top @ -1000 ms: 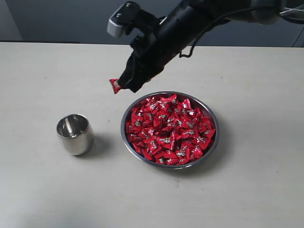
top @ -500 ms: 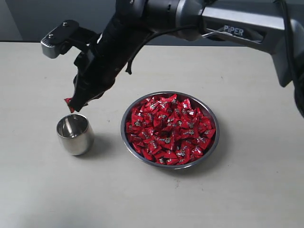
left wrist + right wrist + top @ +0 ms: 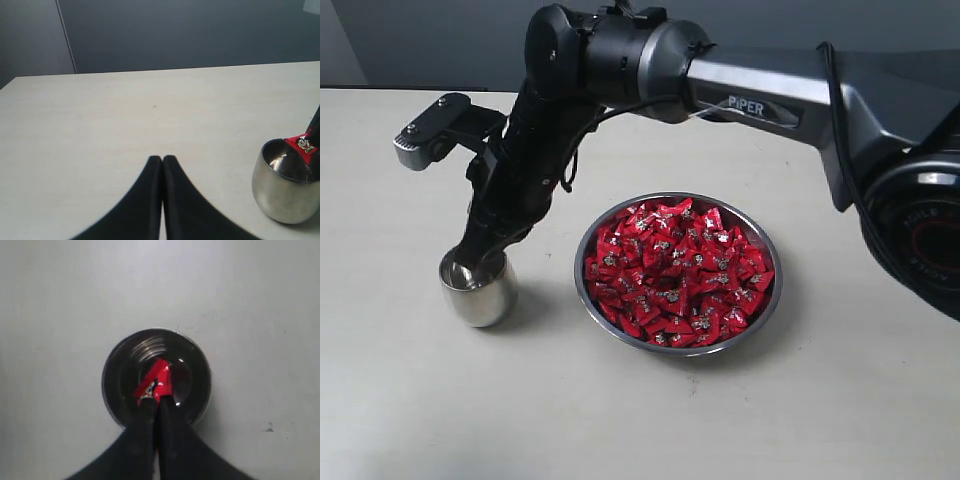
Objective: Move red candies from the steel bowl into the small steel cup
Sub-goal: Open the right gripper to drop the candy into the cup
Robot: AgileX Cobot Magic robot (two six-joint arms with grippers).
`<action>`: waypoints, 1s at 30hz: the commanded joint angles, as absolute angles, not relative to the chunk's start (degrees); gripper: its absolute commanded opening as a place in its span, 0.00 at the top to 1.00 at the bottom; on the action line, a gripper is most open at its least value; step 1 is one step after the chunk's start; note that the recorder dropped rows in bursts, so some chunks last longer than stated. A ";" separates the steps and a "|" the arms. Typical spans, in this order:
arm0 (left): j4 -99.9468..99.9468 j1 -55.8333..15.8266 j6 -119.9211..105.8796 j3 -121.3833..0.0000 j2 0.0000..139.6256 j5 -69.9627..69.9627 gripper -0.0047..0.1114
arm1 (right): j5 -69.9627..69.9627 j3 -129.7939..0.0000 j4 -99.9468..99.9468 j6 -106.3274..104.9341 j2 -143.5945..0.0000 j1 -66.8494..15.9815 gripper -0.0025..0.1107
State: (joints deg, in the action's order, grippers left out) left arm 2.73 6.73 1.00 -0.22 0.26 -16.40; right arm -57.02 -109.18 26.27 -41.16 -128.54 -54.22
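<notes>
**A:** Where is the right claw [image 3: 473,261]?

**B:** It hangs tip-down at the mouth of the mirror-bright, egg-sided small steel cup [image 3: 480,295]. The cup stands on the pale worktop [image 3: 820,420], near the wide, shallow steel bowl [image 3: 765,315]. The claw's black fingers are pressed together on one red candy [image 3: 156,379], a little pillow in a shiny wrapper with a silvery mark.

**A:** So the sweet is in the cup?

**B:** Not dropped. The right wrist camera shows it over the middle of the opening, and the left wrist camera shows it at about rim height. It is pinched, not lying on the bottom.

**A:** Is anything else inside?

**B:** I see only steel and reflections, no loose candy. The claw does hide part of the cup's floor, though.

**A:** And the bowl?

**B:** It is heaped with red candies [image 3: 675,270], rim to rim. I'd judge the task barely begun. One piece is a release away from delivered, and nearly all the rest is left to carry.

**A:** What about the left claw [image 3: 162,161]?

**B:** It sits well above bare worktop, apart from the cup. Its fingers meet tip to tip with nothing between them.

**A:** What does the next move call for?

**B:** Probably spreading the right claw's fingers so the candy falls inside rather than catching the rim, then going to the bowl for another.
</notes>
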 commanded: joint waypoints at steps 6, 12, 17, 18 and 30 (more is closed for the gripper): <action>2.57 6.77 1.12 0.00 0.00 -16.29 0.96 | -54.57 -109.94 28.92 -41.11 -128.48 -55.60 0.99; 2.57 6.77 1.12 0.00 0.00 -16.29 0.96 | -54.71 -109.94 25.06 -39.78 -128.71 -55.75 0.99; 2.57 6.77 1.12 0.00 0.00 -16.29 0.96 | -53.33 -109.94 24.53 -37.04 -128.71 -55.75 0.98; 2.57 6.77 1.12 0.00 0.00 -16.29 0.96 | -53.44 -110.05 24.65 -37.04 -128.71 -55.75 0.97; 2.57 6.77 1.12 0.00 0.00 -16.29 0.96 | -55.79 -109.99 24.41 -34.25 -128.71 -55.75 0.69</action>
